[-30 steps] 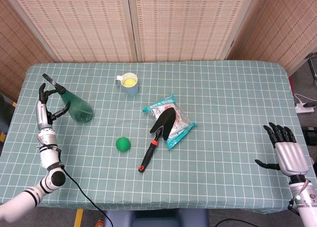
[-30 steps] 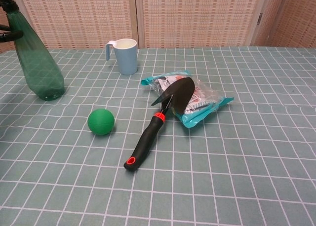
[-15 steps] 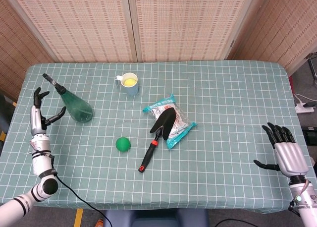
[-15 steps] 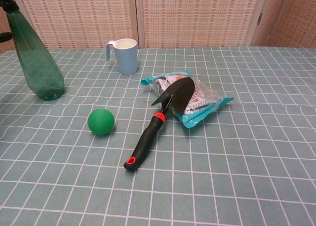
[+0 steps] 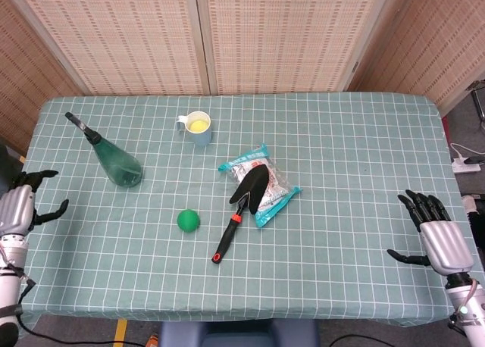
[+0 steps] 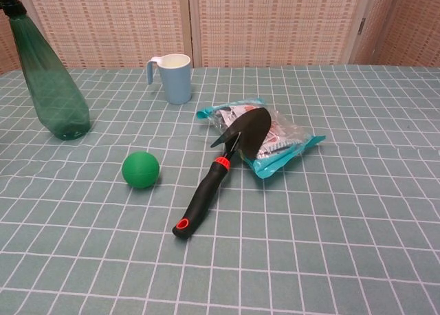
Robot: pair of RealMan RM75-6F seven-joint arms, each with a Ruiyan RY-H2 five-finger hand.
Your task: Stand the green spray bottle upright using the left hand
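The green spray bottle (image 5: 115, 160) stands upright on the table at the far left, its black nozzle on top; the chest view shows the green spray bottle (image 6: 49, 88) on its base with nothing touching it. My left hand (image 5: 18, 209) hangs off the table's left edge, well clear of the bottle, fingers apart and holding nothing. At the table's right edge my right hand (image 5: 437, 239) is spread and holds nothing. Neither hand shows in the chest view.
A light blue cup (image 5: 198, 127) stands at the back centre. A green ball (image 5: 188, 220), a black trowel with a red collar (image 5: 239, 211) and a teal snack packet (image 5: 265, 186) lie mid-table. The checked cloth (image 5: 348, 150) covers the table.
My left hand has let go of the standing bottle and drawn back down and left, off the table's edge. My right hand has kept its height. The bottle stays upright.
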